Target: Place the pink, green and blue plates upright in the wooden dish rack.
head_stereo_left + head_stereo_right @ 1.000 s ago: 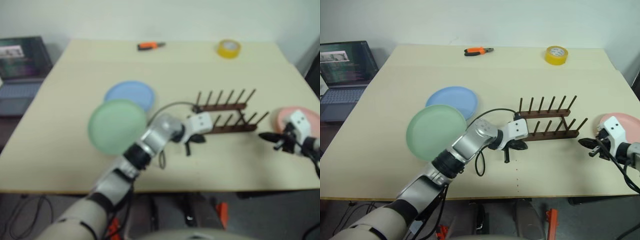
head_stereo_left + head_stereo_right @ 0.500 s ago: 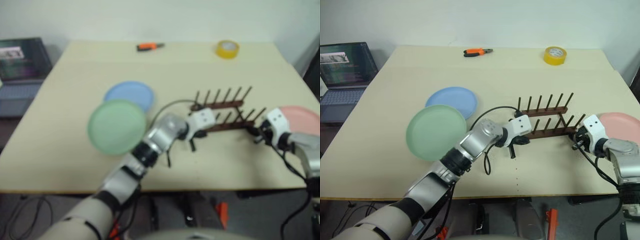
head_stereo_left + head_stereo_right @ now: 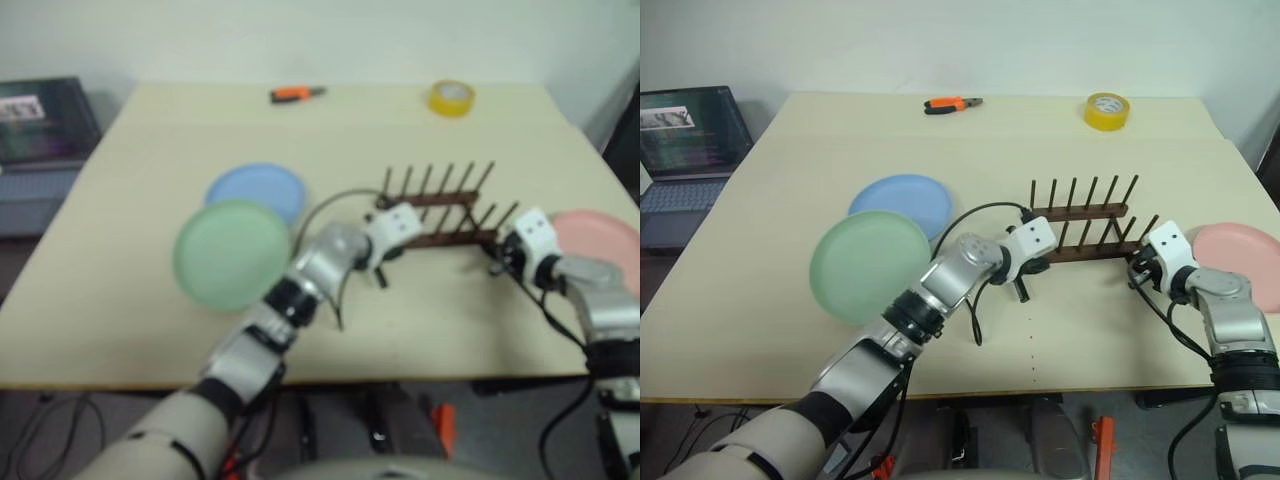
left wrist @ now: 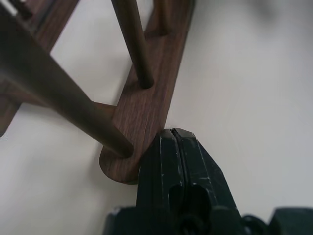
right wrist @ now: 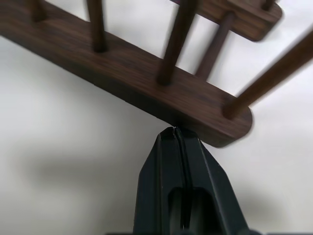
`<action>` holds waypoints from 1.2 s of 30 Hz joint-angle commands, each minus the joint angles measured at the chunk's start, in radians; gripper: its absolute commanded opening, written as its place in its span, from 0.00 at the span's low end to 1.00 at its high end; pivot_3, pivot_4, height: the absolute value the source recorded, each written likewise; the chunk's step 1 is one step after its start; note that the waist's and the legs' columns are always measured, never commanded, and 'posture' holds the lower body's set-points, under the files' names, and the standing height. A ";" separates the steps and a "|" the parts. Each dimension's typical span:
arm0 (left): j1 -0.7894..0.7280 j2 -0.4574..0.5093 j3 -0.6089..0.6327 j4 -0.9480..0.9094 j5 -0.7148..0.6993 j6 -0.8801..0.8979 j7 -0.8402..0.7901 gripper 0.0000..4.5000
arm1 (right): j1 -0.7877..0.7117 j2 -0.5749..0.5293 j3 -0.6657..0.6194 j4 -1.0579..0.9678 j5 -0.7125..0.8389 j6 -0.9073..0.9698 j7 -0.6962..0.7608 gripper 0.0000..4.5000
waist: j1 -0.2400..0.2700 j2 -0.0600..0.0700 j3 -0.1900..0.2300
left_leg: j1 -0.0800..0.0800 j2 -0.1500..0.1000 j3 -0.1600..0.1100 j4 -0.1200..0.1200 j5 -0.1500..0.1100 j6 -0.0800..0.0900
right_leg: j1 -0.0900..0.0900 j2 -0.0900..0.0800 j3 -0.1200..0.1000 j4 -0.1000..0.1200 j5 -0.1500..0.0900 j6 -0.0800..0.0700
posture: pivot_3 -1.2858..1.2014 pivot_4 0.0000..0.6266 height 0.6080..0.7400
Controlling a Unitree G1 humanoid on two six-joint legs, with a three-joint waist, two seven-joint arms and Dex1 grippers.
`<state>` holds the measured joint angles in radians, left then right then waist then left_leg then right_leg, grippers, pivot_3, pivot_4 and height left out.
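The wooden dish rack (image 3: pixel 1085 232) stands mid-table, its pegs empty. My left gripper (image 3: pixel 1032 268) is shut, its tips pressed to the left end of the near rail (image 4: pixel 146 98). At the right end of that rail (image 5: pixel 146 93) my right gripper (image 3: pixel 1137 272) is shut too, its tips touching the wood. Left of the rack the blue plate (image 3: pixel 902 198) lies flat, and the green plate (image 3: pixel 868 264) overlaps its near rim. Just past my right wrist, the pink plate (image 3: pixel 1240 250) lies flat at the table's right edge.
Orange pliers (image 3: pixel 952 103) and a yellow tape roll (image 3: pixel 1106 109) lie near the table's far edge. An open laptop (image 3: pixel 690 140) stands off the table to the left. The table's front edge (image 3: pixel 1040 385) runs close below both arms.
My right gripper has swung left from beside the pink plate to the rack's right end. The left gripper has pushed forward at the left end. The rack has slid slightly away.
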<state>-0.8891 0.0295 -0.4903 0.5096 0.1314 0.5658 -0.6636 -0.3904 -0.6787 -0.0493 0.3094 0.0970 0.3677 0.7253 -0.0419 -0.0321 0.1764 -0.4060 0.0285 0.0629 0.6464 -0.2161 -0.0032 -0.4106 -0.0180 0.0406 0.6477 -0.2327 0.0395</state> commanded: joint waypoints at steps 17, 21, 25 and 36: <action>-0.087 -0.055 0.106 0.165 0.029 -0.125 0.208 0.00 | -0.132 0.111 0.063 0.203 -0.089 -0.267 -0.068 0.01 | -0.010 0.000 0.000 | 0.000 0.000 0.000 0.000 0.000 0.000 | 0.000 0.000 0.000 0.000 0.000 0.000 | 0.52 0.24 1.00; -0.114 -0.063 0.127 0.243 0.033 -0.172 0.246 0.00 | -0.159 0.130 0.070 0.252 -0.097 -0.326 -0.074 0.01 | -0.010 0.000 0.000 | 0.000 0.000 0.001 -0.001 0.000 0.000 | 0.000 0.000 0.000 0.000 0.000 0.000 | 0.52 0.24 1.00; -0.139 -0.068 0.138 0.335 0.041 -0.228 0.281 0.00 | -0.196 0.153 0.081 0.315 -0.116 -0.391 -0.098 0.01 | -0.010 0.000 0.000 | 0.000 0.000 0.001 -0.001 0.000 0.000 | 0.000 0.000 0.001 -0.001 0.000 0.000 | 0.52 0.24 1.00; -0.195 -0.084 0.153 0.503 0.075 -0.373 0.332 0.00 | -0.272 0.193 0.080 0.462 -0.149 -0.505 -0.165 0.01 | -0.009 0.000 0.000 | 0.000 0.000 0.001 -0.001 0.000 0.000 | 0.000 0.000 0.000 -0.001 0.000 0.000 | 0.52 0.24 1.00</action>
<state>-1.0554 -0.0459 -0.3467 1.0049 0.1943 0.2277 -0.3457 -0.6377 -0.4848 0.0337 0.7637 -0.0474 -0.1046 0.5787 -0.0512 -0.0324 0.1766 -0.4059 0.0281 0.0641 0.6451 -0.2161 -0.0033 -0.4108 -0.0184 0.0411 0.6467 -0.2325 0.0397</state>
